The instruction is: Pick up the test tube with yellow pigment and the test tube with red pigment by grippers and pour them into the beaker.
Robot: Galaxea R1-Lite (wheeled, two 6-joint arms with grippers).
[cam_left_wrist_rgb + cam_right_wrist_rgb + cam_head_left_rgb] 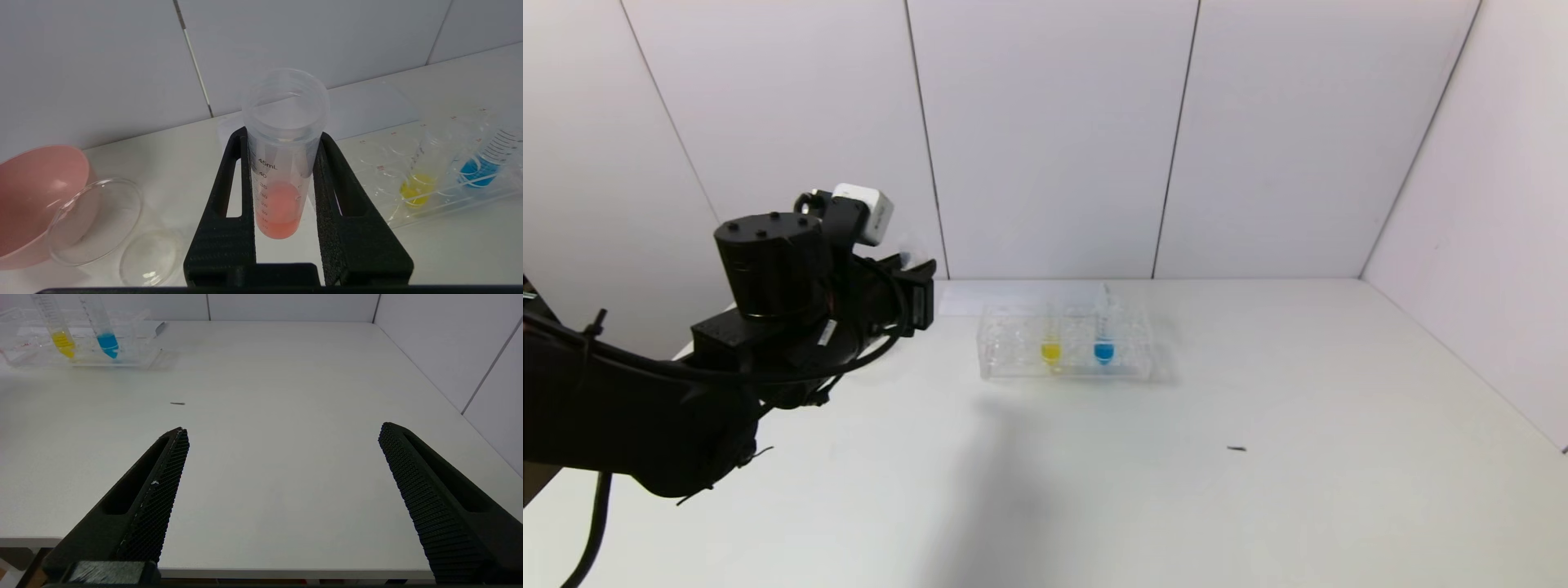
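Left end effector (284, 143) clenched on test tube with red pigment (282, 163), centre frame; beaker (96, 220) lower left, beside pink bowl (36, 196). Right end effector (282, 457) released, idle. Risk: tilting short of beaker would spill onto surface (171, 163).

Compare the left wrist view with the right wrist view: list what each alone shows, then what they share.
Only the left wrist view: the left pincer shut on the test tube with red pigment, plus the beaker and the pink bowl beside it.

Only the right wrist view: the right pincer open and empty above the table, near its front edge, and a small dark speck.

Both: the clear rack with the test tube with yellow pigment and the blue-liquid tube.
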